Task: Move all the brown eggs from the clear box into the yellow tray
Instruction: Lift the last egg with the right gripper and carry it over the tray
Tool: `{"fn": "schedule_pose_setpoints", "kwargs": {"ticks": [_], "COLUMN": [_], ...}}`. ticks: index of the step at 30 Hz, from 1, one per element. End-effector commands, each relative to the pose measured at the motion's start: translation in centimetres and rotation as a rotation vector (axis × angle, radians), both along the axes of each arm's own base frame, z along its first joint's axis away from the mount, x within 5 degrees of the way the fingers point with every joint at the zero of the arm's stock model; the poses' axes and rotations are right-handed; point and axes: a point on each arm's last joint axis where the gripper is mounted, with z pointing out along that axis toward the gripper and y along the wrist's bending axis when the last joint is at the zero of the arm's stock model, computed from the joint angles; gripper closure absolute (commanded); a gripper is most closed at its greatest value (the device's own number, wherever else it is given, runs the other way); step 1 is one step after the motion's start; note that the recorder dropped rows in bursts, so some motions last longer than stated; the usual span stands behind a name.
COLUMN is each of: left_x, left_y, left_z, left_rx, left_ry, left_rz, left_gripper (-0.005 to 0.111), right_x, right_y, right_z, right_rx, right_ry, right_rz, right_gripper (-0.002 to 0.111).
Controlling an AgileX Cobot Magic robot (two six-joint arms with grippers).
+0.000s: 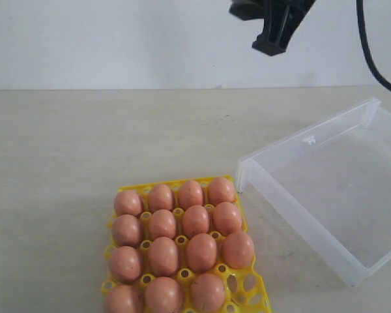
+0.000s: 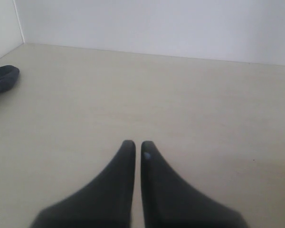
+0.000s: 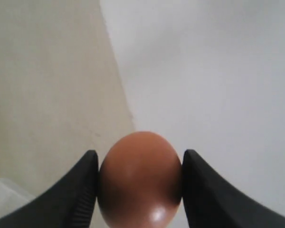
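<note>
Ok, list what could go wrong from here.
1. The right hand pinches the egg by its sides, high over the table; a slip would likely crack it.
2. The only free socket in view in the yellow tray sits beside seated eggs; lowering could knock them.

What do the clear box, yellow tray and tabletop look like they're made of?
clear box: translucent colourless plastic, smooth, slightly frosted; the table shows through its walls.
yellow tray: opaque moulded plastic, probably, going by its uniform bright colour and lattice sockets.
tabletop: pale beige, matte, faintly flecked; laminate or painted board, can't tell which.
</note>
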Motion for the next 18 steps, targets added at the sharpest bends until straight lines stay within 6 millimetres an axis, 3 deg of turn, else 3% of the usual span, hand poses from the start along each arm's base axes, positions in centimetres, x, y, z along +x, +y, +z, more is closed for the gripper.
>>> {"fn": "schedule_pose_setpoints", "kwargs": {"ticks": [1, 4, 7, 12, 15, 18], "left_x": [0.0, 0.0, 0.0, 0.0, 0.0, 0.0], "left_y": [0.0, 0.0, 0.0, 0.0, 0.0, 0.0], "left_z": [-0.1, -0.1, -0.1, -0.1, -0.1, -0.1], "left_rx": [0.004, 0.004, 0.004, 0.004, 0.004, 0.004], "left_ry": [-0.002, -0.002, -0.002, -0.002, -0.002, -0.002], "left_rz": [-0.004, -0.004, -0.004, -0.004, -0.004, -0.004], "left_gripper": [0.103, 0.103, 0.103, 0.103, 0.103, 0.103], "right_x": [1.1, 1.0, 0.2, -2.1, -3.4, -3.9], "right_y": [-2.4, -3.6, -3.7, -1.0, 1.0, 2.0], "right_z": [2.6, 4.6, 6.3, 8.4, 8.7, 8.1], "right_rx": [0.073, 0.219, 0.467, 0.875, 1.01, 1.1], "right_ry": [-0.29, -0.491, -0.583, -0.45, -0.306, -0.178], "right_rz": [-0.32, -0.473, -0.454, -0.085, 0.152, 0.243], "right_gripper": [0.109, 0.109, 0.109, 0.109, 0.109, 0.109]}}
